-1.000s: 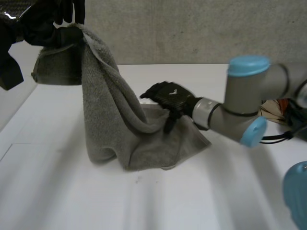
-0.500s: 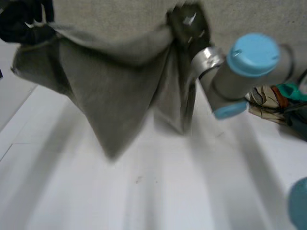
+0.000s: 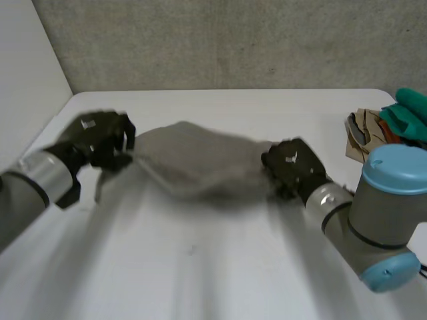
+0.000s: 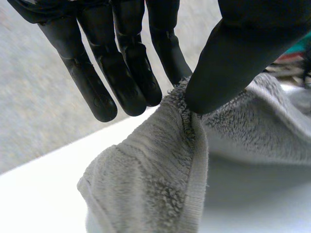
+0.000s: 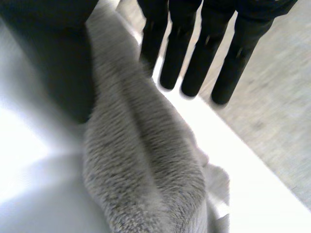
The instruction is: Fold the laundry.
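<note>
Grey towel [image 3: 193, 163], teal/tan clutter [image 3: 381, 127] rt

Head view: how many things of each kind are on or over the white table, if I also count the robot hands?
Towels: 1, the grey towel, held by both robot hands.
Robot hands: 2, the left robot hand and the right robot hand.
Other items: at least 3, the teal cloth, the rust-orange cloth and the beige patterned item beside them.
Total: at least 6.

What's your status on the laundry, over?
Left hand pinches grey terry towel at an edge; right hand pinches its other end. Towel stretched between them. Coloured pile far right, clear.
</note>
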`<state>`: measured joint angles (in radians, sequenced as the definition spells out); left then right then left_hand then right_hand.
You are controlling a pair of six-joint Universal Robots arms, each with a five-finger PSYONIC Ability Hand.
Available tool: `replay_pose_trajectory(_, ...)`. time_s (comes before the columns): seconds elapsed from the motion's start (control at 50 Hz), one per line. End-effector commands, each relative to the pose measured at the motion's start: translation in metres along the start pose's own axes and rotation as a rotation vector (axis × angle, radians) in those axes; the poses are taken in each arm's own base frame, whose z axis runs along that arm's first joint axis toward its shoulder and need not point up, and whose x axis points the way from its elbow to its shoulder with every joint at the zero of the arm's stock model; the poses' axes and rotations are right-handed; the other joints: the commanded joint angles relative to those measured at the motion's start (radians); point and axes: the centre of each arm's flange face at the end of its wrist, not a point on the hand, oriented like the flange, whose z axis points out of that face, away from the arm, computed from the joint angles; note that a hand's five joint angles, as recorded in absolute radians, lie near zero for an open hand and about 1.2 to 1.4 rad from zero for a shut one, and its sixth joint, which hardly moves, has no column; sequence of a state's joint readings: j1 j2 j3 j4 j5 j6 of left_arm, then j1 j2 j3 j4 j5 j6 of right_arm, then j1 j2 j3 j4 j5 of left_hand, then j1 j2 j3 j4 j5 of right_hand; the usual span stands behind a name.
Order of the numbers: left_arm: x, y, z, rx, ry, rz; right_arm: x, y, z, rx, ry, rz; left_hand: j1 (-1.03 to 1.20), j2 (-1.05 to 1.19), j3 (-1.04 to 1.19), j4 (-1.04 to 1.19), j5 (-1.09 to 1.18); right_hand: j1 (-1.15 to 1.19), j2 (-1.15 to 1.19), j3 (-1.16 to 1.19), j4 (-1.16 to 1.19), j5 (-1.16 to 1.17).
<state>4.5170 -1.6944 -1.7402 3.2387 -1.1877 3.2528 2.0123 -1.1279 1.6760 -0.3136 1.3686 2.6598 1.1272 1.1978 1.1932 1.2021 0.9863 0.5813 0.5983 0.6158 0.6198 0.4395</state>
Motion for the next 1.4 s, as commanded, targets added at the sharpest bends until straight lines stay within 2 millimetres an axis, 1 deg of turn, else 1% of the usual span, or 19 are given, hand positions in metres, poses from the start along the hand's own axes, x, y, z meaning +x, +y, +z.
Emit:
replay_pose_trajectory(0.02,0.011,0.016,-0.015,-0.049,0.024,0.042,0.026,-0.022,-0.003,-0.041,0.032,0.016,0.269,0.198,0.203,0.194,0.235,-0.407,-0.424,-0.441,-0.445,-0.44)
replay_pose_trajectory(0.04,0.01,0.016,-0.017,-0.048,0.018,0.042,0.035,-0.032,-0.004,-0.049,0.034,0.019,0.269,0.198,0.203,0.194,0.235,-0.407,-0.424,-0.441,-0.445,-0.44)
replay_pose_trajectory(0.14,0.004,0.017,-0.024,-0.053,-0.004,0.035,0.06,-0.053,-0.004,-0.1,0.004,-0.023,0.269,0.198,0.203,0.194,0.235,-0.407,-0.424,-0.441,-0.445,-0.44)
replay_pose_trajectory(0.28,-0.004,0.018,-0.03,-0.049,-0.016,0.022,0.076,-0.058,0.009,-0.21,-0.1,-0.173,0.269,0.198,0.203,0.194,0.235,-0.407,-0.424,-0.441,-0.445,-0.44)
replay_pose_trajectory(0.4,-0.006,0.02,-0.034,-0.051,-0.01,0.015,0.075,-0.044,0.032,-0.231,-0.126,-0.274,0.269,0.198,0.203,0.194,0.235,-0.339,-0.356,-0.374,-0.378,-0.372)
replay_pose_trajectory(0.5,-0.005,0.023,-0.034,-0.062,-0.004,0.007,0.062,-0.027,0.057,-0.196,-0.137,-0.357,0.269,0.198,0.203,0.194,0.235,-0.249,-0.266,-0.283,-0.287,-0.281)
replay_pose_trajectory(0.72,-0.007,0.024,-0.035,-0.064,-0.013,0.005,0.039,-0.001,0.094,-0.112,-0.132,-0.483,0.269,0.198,0.203,0.194,0.235,-0.122,-0.139,-0.157,-0.161,-0.155)
replay_pose_trajectory(0.84,-0.014,0.019,-0.036,-0.048,-0.036,0.008,0.04,0.015,0.104,-0.145,-0.127,-0.489,0.269,0.198,0.203,0.194,0.235,0.004,-0.013,-0.03,-0.034,-0.029)
replay_pose_trajectory(0.88,-0.018,0.018,-0.035,-0.043,-0.051,0.008,0.039,0.019,0.105,-0.152,-0.13,-0.493,0.269,0.198,0.203,0.194,0.235,0.127,0.11,0.093,0.089,0.095)
replay_pose_trajectory(0.94,-0.023,0.016,-0.034,-0.039,-0.062,0.007,0.038,0.022,0.103,-0.161,-0.14,-0.49,0.269,0.198,0.203,0.194,0.235,0.309,0.292,0.274,0.27,0.276)
replay_pose_trajectory(1.0,-0.024,0.015,-0.033,-0.036,-0.066,0.007,0.04,0.022,0.1,-0.169,-0.14,-0.482,0.269,0.198,0.203,0.194,0.235,0.353,0.336,0.319,0.315,0.321)
replay_pose_trajectory(1.08,-0.026,0.011,-0.031,-0.022,-0.069,0.009,0.049,0.014,0.09,-0.178,-0.136,-0.448,0.269,0.198,0.203,0.194,0.235,0.813,0.796,0.779,0.775,0.781)
replay_pose_trajectory(1.14,-0.026,0.009,-0.031,-0.017,-0.069,0.013,0.054,0.006,0.081,-0.177,-0.141,-0.421,0.269,0.198,0.203,0.194,0.235,0.815,0.798,0.78,0.776,0.782)
replay_pose_trajectory(1.2,-0.027,0.005,-0.03,-0.012,-0.069,0.014,0.073,-0.013,0.063,-0.175,-0.111,-0.391,0.269,0.198,0.203,0.194,0.235,0.815,0.798,0.78,0.776,0.782)
replay_pose_trajectory(1.26,-0.026,0.001,-0.032,-0.018,-0.067,0.009,0.091,-0.031,0.037,-0.187,-0.082,-0.348,0.269,0.198,0.203,0.194,0.235,0.815,0.798,0.78,0.776,0.782)
replay_pose_trajectory(1.28,-0.025,-0.002,-0.034,-0.018,-0.065,0.011,0.098,-0.038,0.023,-0.2,-0.07,-0.327,0.269,0.198,0.203,0.194,0.235,0.815,0.798,0.78,0.776,0.782)
replay_pose_trajectory(1.32,-0.024,-0.007,-0.038,-0.02,-0.065,0.011,0.102,-0.042,0.007,-0.23,-0.07,-0.31,0.269,0.198,0.203,0.194,0.235,0.815,0.798,0.78,0.776,0.782)
replay_pose_trajectory(1.34,-0.022,-0.01,-0.042,-0.029,-0.063,0.009,0.104,-0.043,-0.01,-0.271,-0.083,-0.298,0.269,0.198,0.203,0.194,0.235,0.815,0.798,0.78,0.776,0.782)
replay_pose_trajectory(1.4,-0.017,-0.012,-0.049,-0.053,-0.047,0.001,0.104,-0.042,-0.03,-0.328,-0.117,-0.315,0.269,0.198,0.203,0.194,0.235,0.815,0.798,0.78,0.776,0.782)
